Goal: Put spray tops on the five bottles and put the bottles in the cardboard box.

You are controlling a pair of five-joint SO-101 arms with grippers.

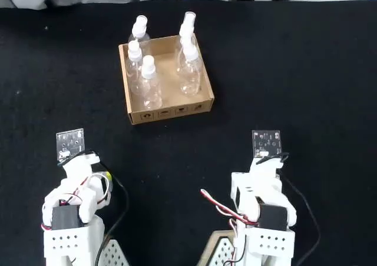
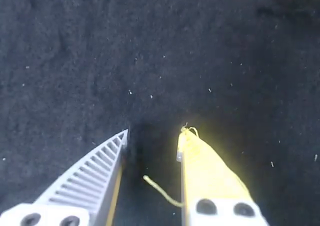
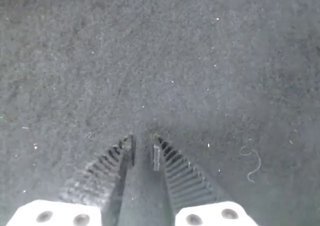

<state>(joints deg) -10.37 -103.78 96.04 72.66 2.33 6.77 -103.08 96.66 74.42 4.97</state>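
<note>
Seemingly done: five capped bottles (image 1: 147,80) stand in the cardboard box (image 1: 171,110) at upper centre, so left fingers (image 2: 107,156), slightly parted, and right fingers (image 3: 172,166), nearly closed, hold nothing.

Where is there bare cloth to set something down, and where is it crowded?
Free: black cloth on either side of the cardboard box, and between the box and the left arm and right arm. Crowded: inside the box, packed with five bottles.
</note>
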